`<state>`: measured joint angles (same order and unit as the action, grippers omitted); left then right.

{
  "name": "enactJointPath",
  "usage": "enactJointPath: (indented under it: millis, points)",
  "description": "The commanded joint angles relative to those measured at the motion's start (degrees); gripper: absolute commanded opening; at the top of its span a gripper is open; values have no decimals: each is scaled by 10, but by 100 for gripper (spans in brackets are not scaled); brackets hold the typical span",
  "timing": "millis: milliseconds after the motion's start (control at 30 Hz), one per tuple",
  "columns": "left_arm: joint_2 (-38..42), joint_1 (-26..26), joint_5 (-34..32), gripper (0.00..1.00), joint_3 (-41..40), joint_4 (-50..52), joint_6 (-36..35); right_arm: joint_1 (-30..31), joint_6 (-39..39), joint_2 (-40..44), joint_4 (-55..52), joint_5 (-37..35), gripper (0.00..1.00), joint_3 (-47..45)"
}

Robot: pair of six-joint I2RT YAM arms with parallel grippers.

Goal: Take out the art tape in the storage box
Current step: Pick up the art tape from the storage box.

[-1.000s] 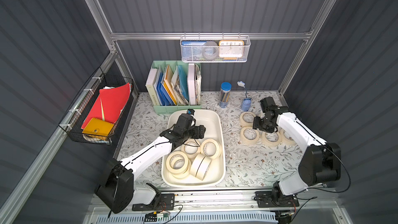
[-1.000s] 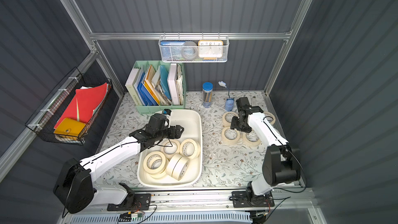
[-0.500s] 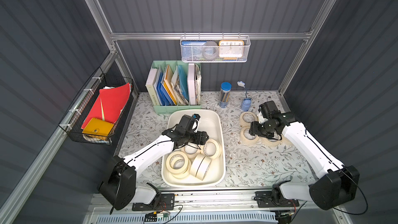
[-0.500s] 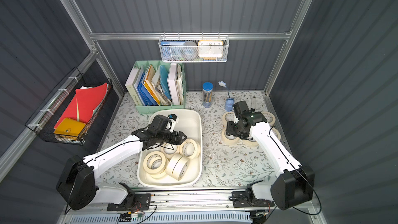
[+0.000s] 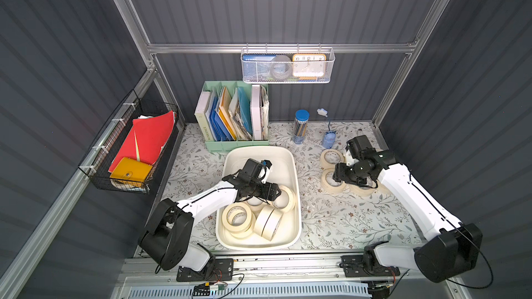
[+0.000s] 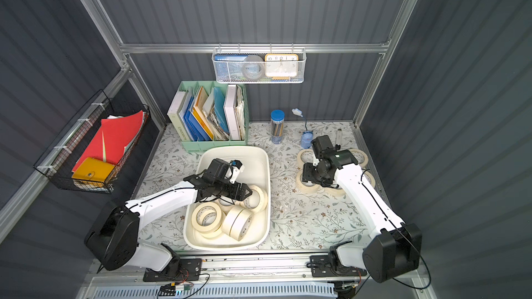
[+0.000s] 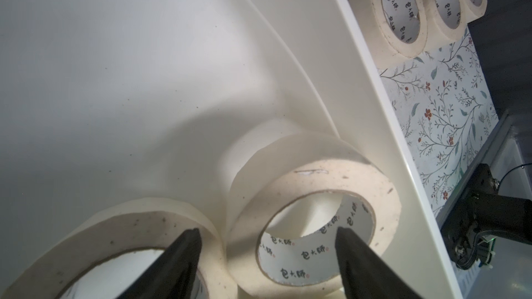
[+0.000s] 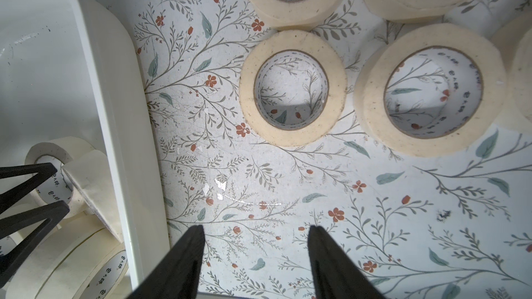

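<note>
- The left gripper (image 7: 267, 230) is hanging low inside the storage box (image 5: 283, 168).
- Its fingers (image 7: 184, 254) are standing wide apart. One tip is poking into the hole of a tape roll (image 7: 313, 185). The other tip is sitting outside that roll, over the next roll (image 7: 129, 225). The fingers are not squeezing anything.
- The tape roll is lying right beside the box's side wall.
- More art tape (image 5: 239, 217) is lying in the near end of the box, some of it tipped on its side.
- Several other rolls (image 8: 292, 87) are lying flat on the flowery mat (image 8: 374, 225), outside the box.
- The right gripper (image 8: 256, 228) is hanging over the bare mat, between the box and those rolls. Its fingers are spread, and nothing is sitting between them.
</note>
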<state>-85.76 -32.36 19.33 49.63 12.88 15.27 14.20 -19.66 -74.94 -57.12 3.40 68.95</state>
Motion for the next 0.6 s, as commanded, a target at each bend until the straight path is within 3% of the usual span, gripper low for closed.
enactJointPath:
  millis: [0,100,567]
  points:
    - [-22,-2,13,78,-1,-13,-22,3,-4,4,-14,-3,63,7]
    - [-31,-2,12,75,0,-18,-23,4,-5,4,-12,2,63,7]
    - [-61,-1,-37,42,34,-30,-16,58,-23,-10,-6,-21,63,-7]
